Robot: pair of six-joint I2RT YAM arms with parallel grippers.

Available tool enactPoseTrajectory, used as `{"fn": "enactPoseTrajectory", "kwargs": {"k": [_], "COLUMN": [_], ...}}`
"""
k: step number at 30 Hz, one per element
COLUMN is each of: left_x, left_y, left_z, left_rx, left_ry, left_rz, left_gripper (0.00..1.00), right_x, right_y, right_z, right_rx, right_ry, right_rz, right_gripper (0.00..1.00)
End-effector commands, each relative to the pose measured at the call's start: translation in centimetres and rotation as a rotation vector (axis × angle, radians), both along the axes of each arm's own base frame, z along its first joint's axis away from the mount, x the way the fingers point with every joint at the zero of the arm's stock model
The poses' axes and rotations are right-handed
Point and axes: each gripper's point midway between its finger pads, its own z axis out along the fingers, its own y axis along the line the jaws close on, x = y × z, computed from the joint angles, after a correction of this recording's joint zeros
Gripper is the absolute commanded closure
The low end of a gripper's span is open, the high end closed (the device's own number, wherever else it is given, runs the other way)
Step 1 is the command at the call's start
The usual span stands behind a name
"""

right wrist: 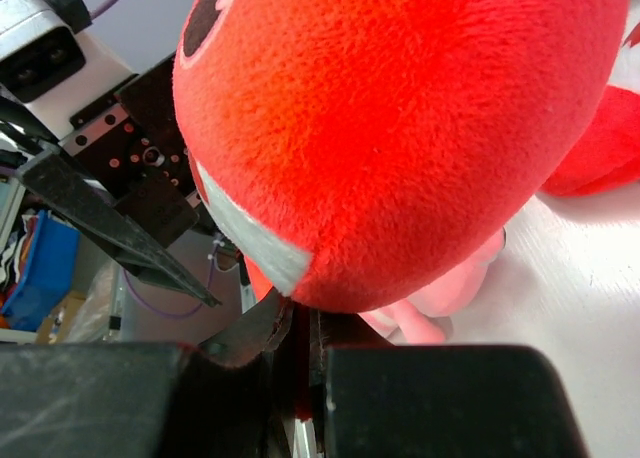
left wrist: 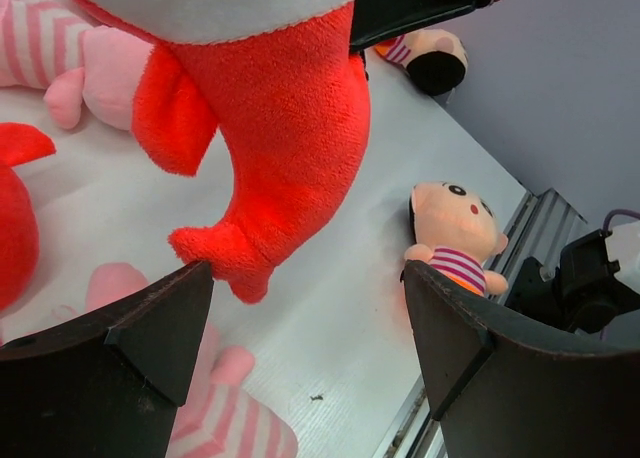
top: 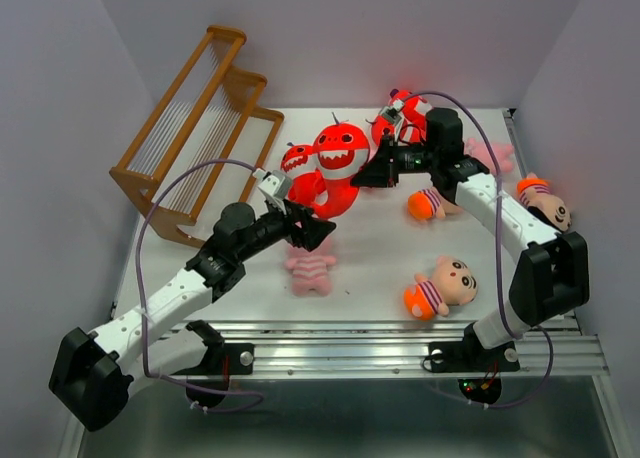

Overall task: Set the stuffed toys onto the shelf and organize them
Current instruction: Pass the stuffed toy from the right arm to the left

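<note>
My right gripper point(top: 374, 172) is shut on a large red toothy monster point(top: 340, 161) and holds it up over the middle of the table. In the right wrist view the jaws point(right wrist: 306, 330) pinch a thin red flap under its body point(right wrist: 400, 128). My left gripper point(top: 312, 230) stands open just below it; the monster's tail point(left wrist: 265, 158) hangs by the left finger point(left wrist: 150, 328), untouched by the right one. A pink striped pig point(top: 310, 268) lies under that gripper. The brown stepped shelf point(top: 195, 128) stands at the back left with nothing on it.
A smaller red monster point(top: 296, 162) sits left of the held one, another point(top: 400, 113) behind the right arm. Boy dolls lie at the front right point(top: 442, 288), centre right point(top: 430, 204) and far right point(top: 545, 203). A pig point(top: 497, 154) lies back right. A metal rail point(top: 380, 343) edges the table front.
</note>
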Motion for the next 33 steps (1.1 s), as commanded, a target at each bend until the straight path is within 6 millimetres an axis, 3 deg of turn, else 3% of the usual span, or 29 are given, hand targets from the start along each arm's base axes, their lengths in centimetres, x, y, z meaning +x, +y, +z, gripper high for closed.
{"fn": "enactPoseTrajectory", "kwargs": {"k": [1,8,15,18,19,26,29,32,33], "left_x": [1.2,1.4,2.7,2.7,2.7,2.4,2.5,2.9,3.1], "left_y": [-0.6,-2.2,-2.0,-2.3,-2.5,-3.3,-3.0,-2.3,-1.9], "left_z": [3.0,2.2,2.7,3.0,2.7,2.5,2.9,3.4,3.7], "left_rx": [-0.049,-0.024,-0.032,-0.05,-0.053,-0.085,-0.1,-0.115,-0.122], "left_ry": [-0.1,-0.084,-0.085,-0.071,-0.053,0.004,0.006,-0.001,-0.003], "left_rz": [0.017,-0.037,0.024,0.018,0.006,-0.025,-0.002,0.044,0.073], "left_gripper": [0.13,0.17,0.21,0.38,0.5,1.0,1.0,1.0,1.0], "right_x": [-0.6,-1.0,-1.4,-1.4,-1.4,-1.1,-1.0,-0.5,-0.2], "right_y": [0.1,0.2,0.2,0.1,0.1,0.1,0.0,-0.1,-0.2], "right_z": [2.3,2.4,2.1,1.7,1.6,1.3,1.1,0.7,0.9], "right_rx": [0.063,0.095,0.097,0.092,0.091,0.084,0.076,0.049,0.04], "right_ry": [-0.06,-0.037,-0.029,-0.033,-0.038,-0.049,-0.064,-0.095,-0.116], "right_rz": [0.048,0.071,0.076,0.066,0.064,0.05,0.039,0.015,0.004], "right_gripper": [0.99,0.99,0.99,0.99,0.99,0.98,0.94,0.77,0.63]}}
